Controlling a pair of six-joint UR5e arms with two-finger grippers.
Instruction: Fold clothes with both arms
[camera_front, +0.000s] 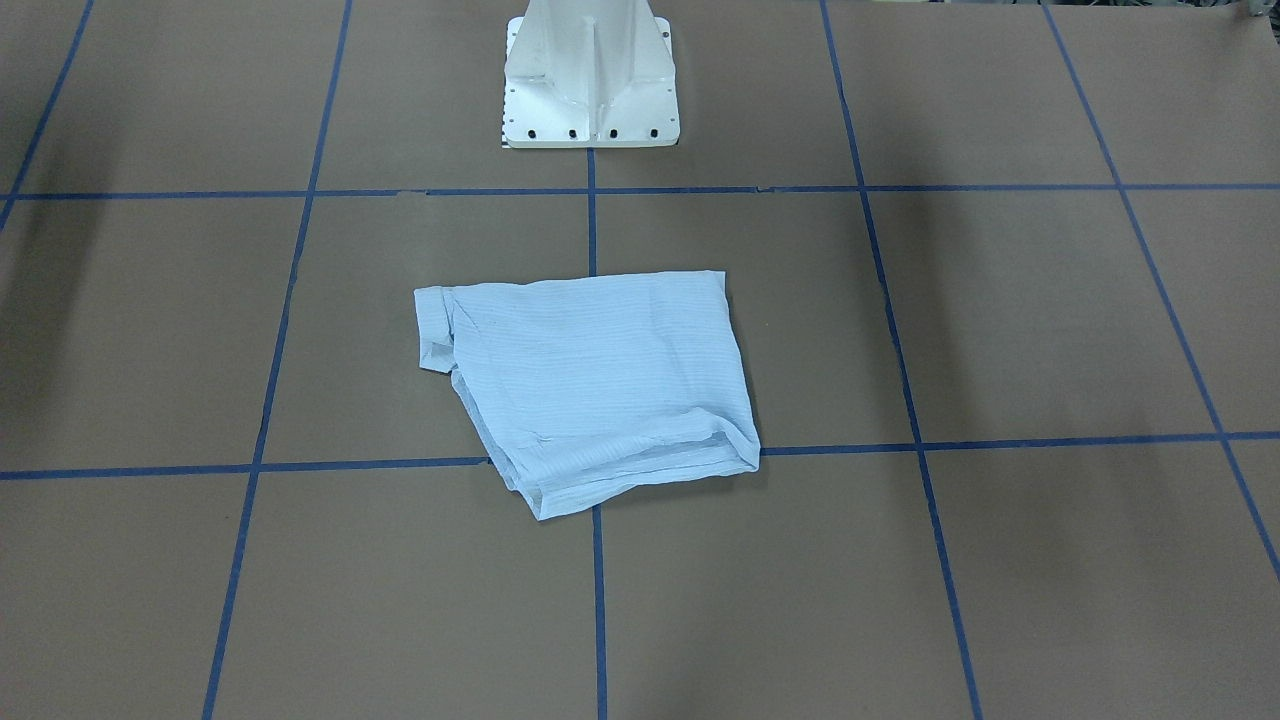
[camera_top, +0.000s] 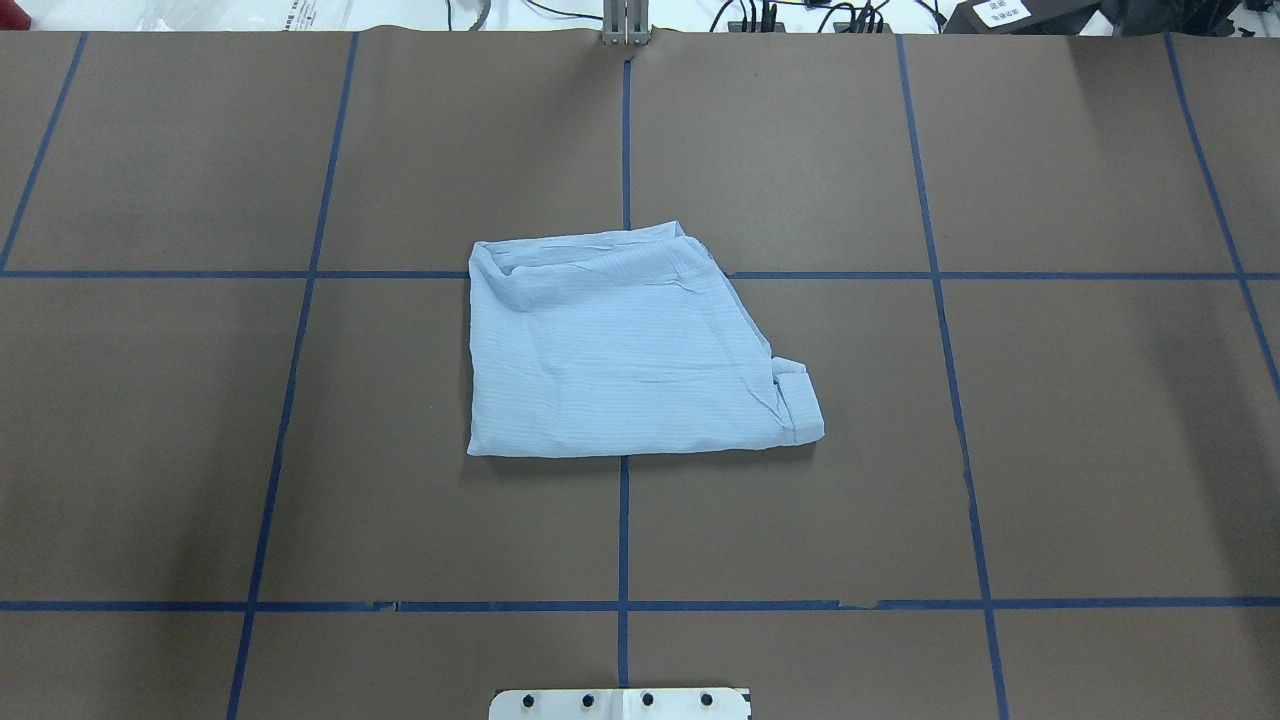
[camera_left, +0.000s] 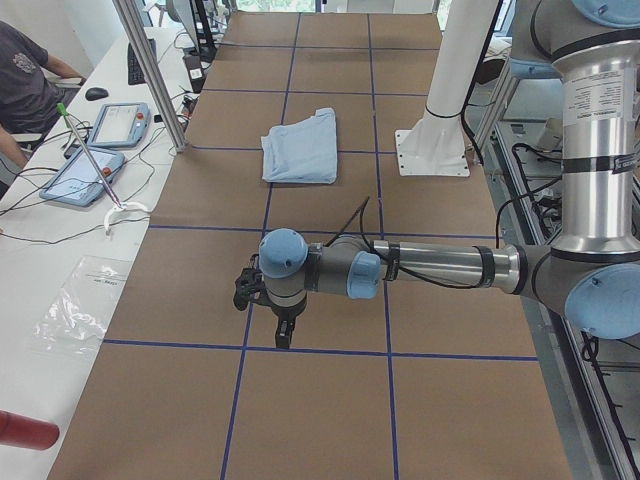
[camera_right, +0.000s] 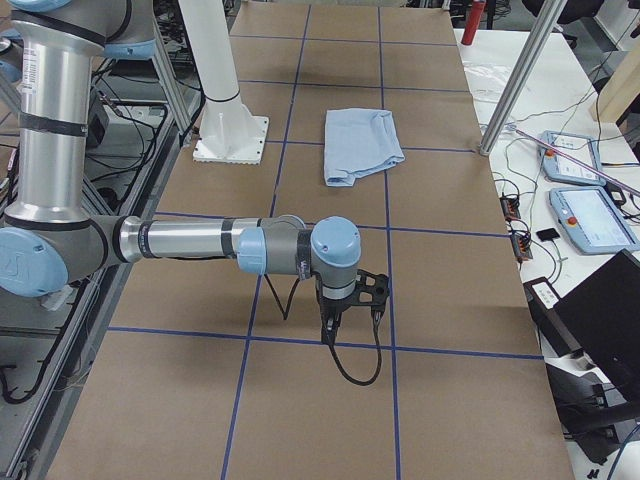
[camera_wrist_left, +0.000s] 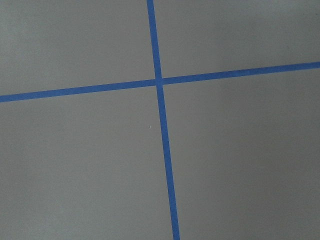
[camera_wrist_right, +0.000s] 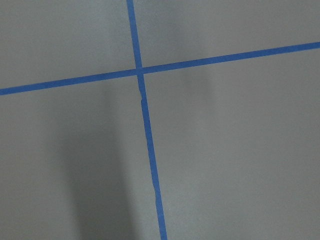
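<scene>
Your left gripper (camera_left: 284, 335) points straight down over a blue tape line (camera_wrist_left: 160, 82) near the table's left end. From this side view you cannot tell how wide its jaws stand, though no cloth shows in it. The right gripper (camera_right: 330, 322) hangs the same way at the opposite end (its opening is just as unreadable, and it too carries no cloth). Both wrist cameras show you only the brown table (camera_top: 200, 450) and crossed tape. Behind each gripper, the left arm (camera_left: 440, 268) and right arm (camera_right: 190, 240) stretch out level from upright sections. Well apart from both, the light blue shirt (camera_top: 630, 350) lies folded into a rough rectangle at the table's middle, in front of the white pedestal (camera_front: 590, 80), with a small rolled bit poking out at one corner.
</scene>
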